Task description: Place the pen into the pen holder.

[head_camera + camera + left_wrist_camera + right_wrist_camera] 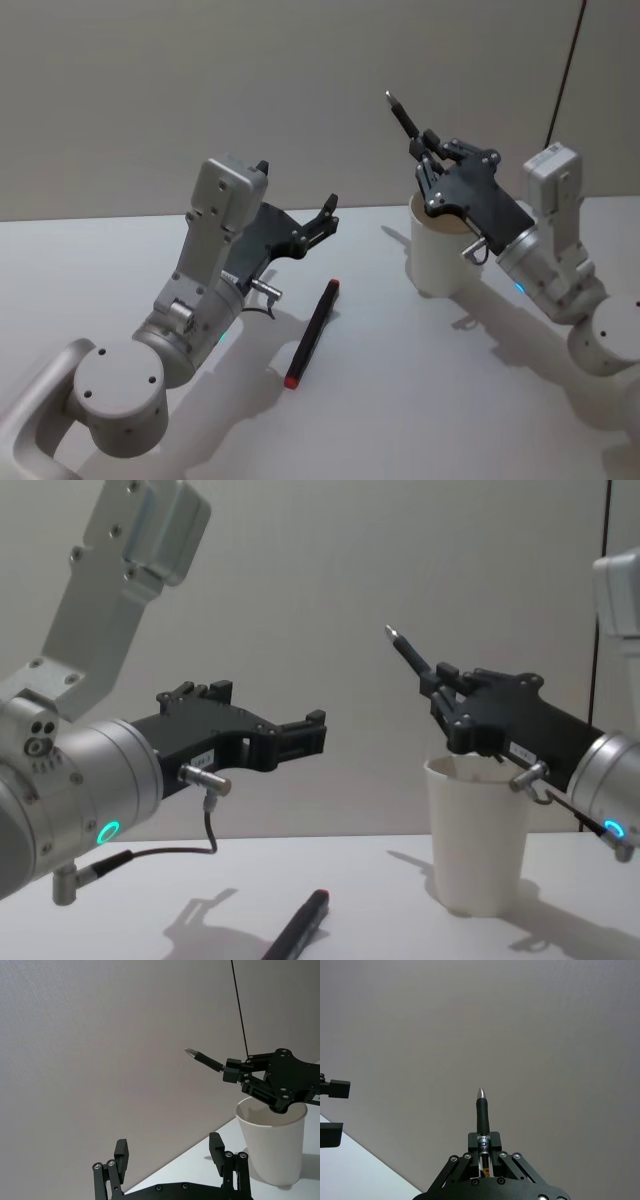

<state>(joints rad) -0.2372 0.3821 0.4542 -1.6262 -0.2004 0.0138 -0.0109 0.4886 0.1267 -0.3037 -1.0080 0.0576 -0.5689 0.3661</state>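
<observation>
Clenching the black pen (404, 117) in our right tool (428, 152) above the paper cup (440, 262), we must yet insert it; left tool (169, 1149) released.

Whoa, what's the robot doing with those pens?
The right gripper is shut on a black pen and holds it tilted, tip up, over the white paper cup. It hasn't let go yet. The left gripper hangs open above the table, holding nothing. A second pen, black with a red end, lies on the table between the arms.
</observation>
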